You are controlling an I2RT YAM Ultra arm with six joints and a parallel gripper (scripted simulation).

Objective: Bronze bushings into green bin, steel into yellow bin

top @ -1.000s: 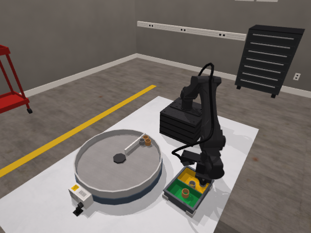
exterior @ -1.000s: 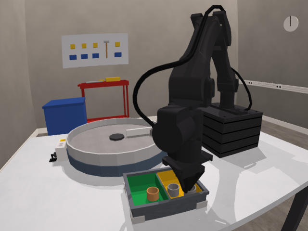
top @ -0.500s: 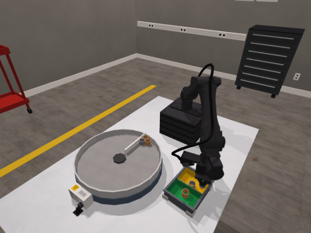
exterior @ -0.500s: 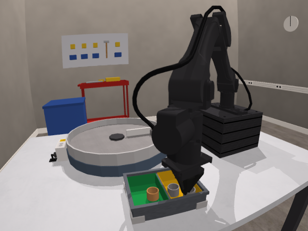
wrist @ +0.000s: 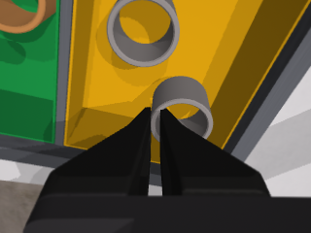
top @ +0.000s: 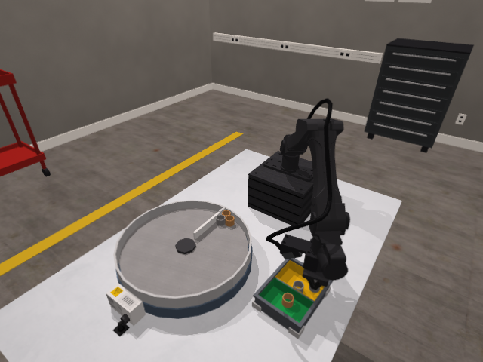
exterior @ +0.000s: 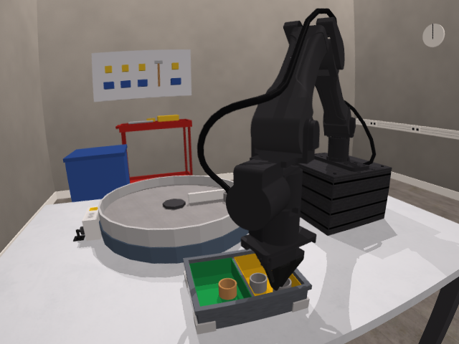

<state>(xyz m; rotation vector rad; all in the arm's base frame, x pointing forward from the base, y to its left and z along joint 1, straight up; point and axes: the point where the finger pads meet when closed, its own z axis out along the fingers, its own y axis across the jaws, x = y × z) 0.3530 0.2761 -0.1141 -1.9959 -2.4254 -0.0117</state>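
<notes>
My gripper (wrist: 155,116) is shut on the wall of a steel bushing and holds it low inside the yellow bin (wrist: 146,73). It shows in the top and exterior views (top: 314,286) (exterior: 277,283), where the fingers hide most of the held bushing. Another steel bushing (top: 298,286) (exterior: 258,282) stands in the yellow bin (top: 298,278) (exterior: 259,270). A bronze bushing (top: 288,298) (exterior: 226,288) stands in the green bin (top: 281,299) (exterior: 214,283). On the turntable (top: 183,253) (exterior: 166,214), a steel bushing (top: 220,220) and two bronze bushings (top: 228,217) sit by the white bar (top: 206,227).
The black arm base (top: 282,187) stands behind the bins. A small white control box (top: 125,305) sits at the turntable's front. A red cart (exterior: 155,147) and a blue crate (exterior: 97,170) stand beyond the table.
</notes>
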